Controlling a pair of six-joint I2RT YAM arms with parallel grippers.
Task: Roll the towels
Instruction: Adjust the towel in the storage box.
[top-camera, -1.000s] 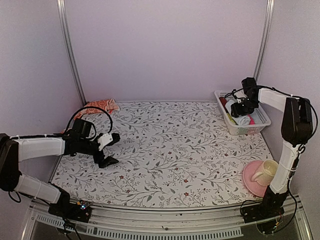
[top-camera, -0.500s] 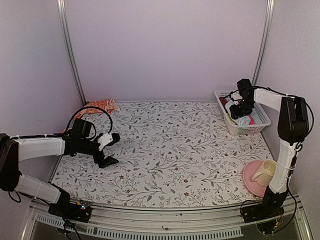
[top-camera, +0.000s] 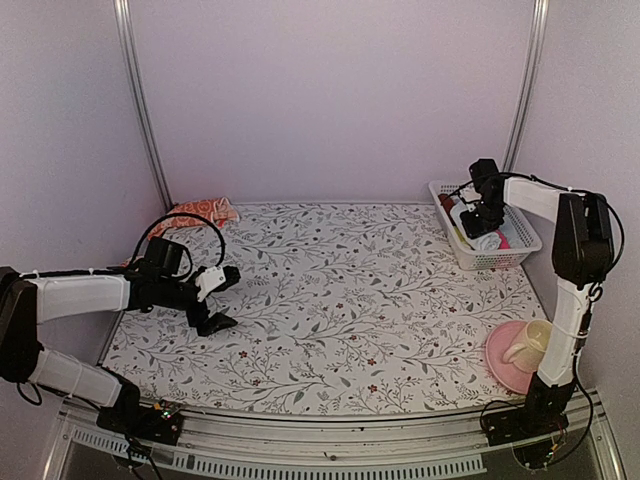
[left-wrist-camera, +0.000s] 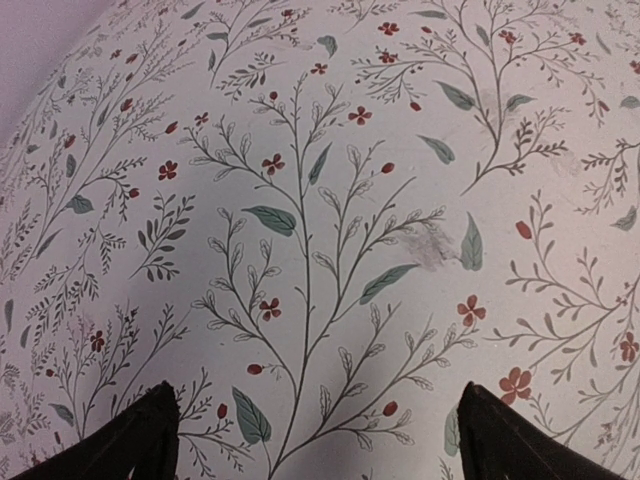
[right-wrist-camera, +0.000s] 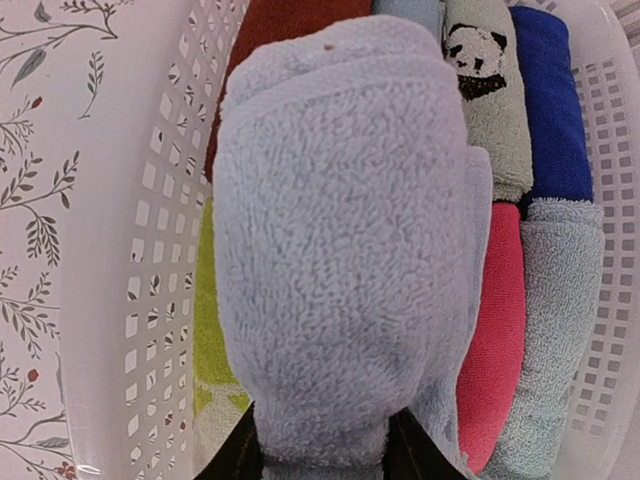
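Observation:
A rolled light blue towel (right-wrist-camera: 340, 250) fills the right wrist view, lying over the other cloths in a white basket (right-wrist-camera: 170, 200). My right gripper (right-wrist-camera: 322, 445) is closing on its near end, the fingers pinching the pile from both sides. From above, the right gripper (top-camera: 478, 222) hangs over the basket (top-camera: 520, 250) at the back right. The orange-red towel (top-camera: 203, 211) lies crumpled at the back left corner. My left gripper (top-camera: 222, 298) hovers low over the floral table at the left; its wide-open jaws (left-wrist-camera: 315, 440) hold nothing.
The basket holds several other rolled cloths: a dark blue one (right-wrist-camera: 548, 100), a pink one (right-wrist-camera: 495, 330), a panda-print one (right-wrist-camera: 485, 90) and a green one (right-wrist-camera: 212, 330). A cream cup (top-camera: 530, 345) sits on a pink plate (top-camera: 500, 365) at the front right.
My right gripper has shifted a little left and down over the basket, and its jaws have closed in on the light blue towel. The left arm has not moved.

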